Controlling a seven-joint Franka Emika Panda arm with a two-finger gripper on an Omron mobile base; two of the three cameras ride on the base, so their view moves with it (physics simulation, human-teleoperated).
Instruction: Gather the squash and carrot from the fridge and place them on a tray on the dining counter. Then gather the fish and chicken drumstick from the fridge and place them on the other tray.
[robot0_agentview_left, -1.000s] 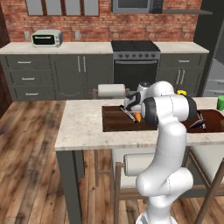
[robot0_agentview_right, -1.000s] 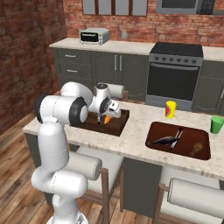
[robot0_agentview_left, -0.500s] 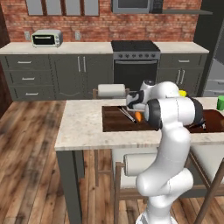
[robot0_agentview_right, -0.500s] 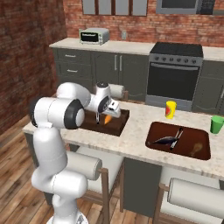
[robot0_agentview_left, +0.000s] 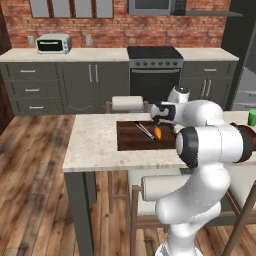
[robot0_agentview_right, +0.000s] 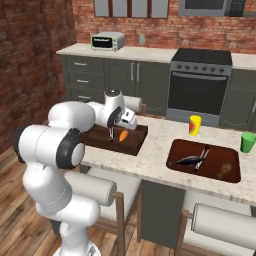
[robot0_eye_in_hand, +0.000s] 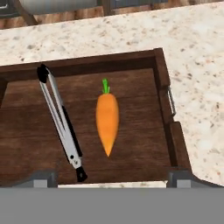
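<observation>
In the hand view, the near edge of the dark wooden tray (robot0_eye_in_hand: 164, 83) shows between the fingers, with a strip of counter below it, and the left part of the tray runs out of frame. In the left base view, the arm's white body hides the right end of this tray (robot0_agentview_left: 131, 141), and the gripper (robot0_agentview_left: 158, 114) is partly masked by the wrist. The two fingertips (robot0_eye_in_hand: 43, 178) stand wide apart with nothing between them; one rises near each lower corner of the tray. The carrot (robot0_eye_in_hand: 107, 120) lies flat on the tray floor, midway between the fingertips and beyond them, touching neither. Its green stalk points toward the far wall of the tray and its tip toward the fingers. A pair of metal tongs (robot0_eye_in_hand: 61, 120) lies on the tray just beside the carrot, apart from it, slanted. In the right base view, the gripper (robot0_agentview_right: 122, 121) hangs just above the carrot (robot0_agentview_right: 123, 135). The second tray (robot0_agentview_right: 204, 161) lies on the same counter, well apart from the first; small dark items on it are hard to make out.
</observation>
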